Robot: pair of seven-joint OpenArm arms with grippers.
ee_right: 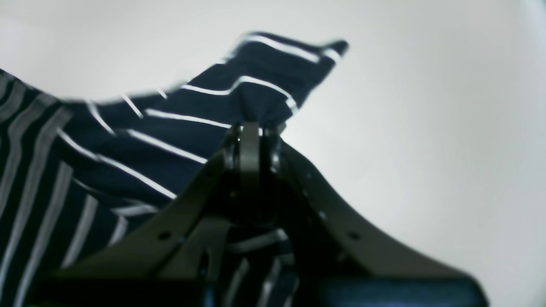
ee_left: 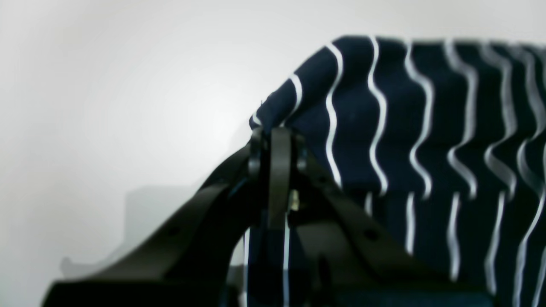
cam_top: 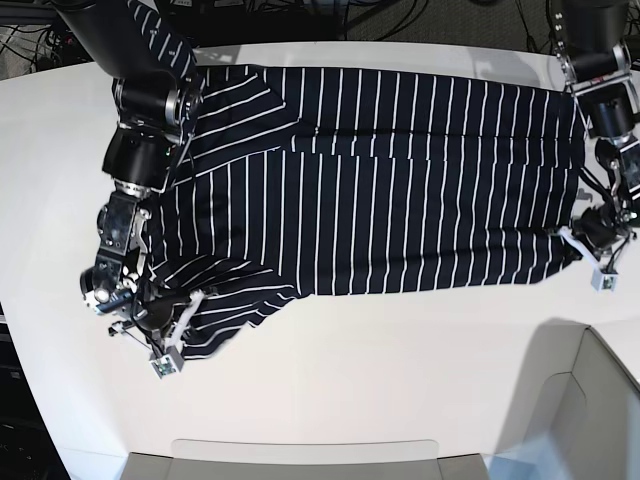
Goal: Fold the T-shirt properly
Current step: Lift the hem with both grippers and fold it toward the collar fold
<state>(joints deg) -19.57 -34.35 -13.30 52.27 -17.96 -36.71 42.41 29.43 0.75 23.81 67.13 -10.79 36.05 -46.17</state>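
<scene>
White table [cam_top: 330,380] under the spread T-shirt [cam_top: 400,180]; left gripper [ee_left: 275,136] and right gripper [ee_right: 251,130] clenched on shirt corners, seen close only from wrists.

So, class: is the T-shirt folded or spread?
Mostly spread: the T-shirt lies on the table, its near side held up by both grippers; one sleeve edge is bunched.

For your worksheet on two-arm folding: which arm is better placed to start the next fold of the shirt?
Probably neither alone. The left gripper pinches the shirt at a hem corner, the right gripper pinches a sleeve tip, so both should lift together.
</scene>
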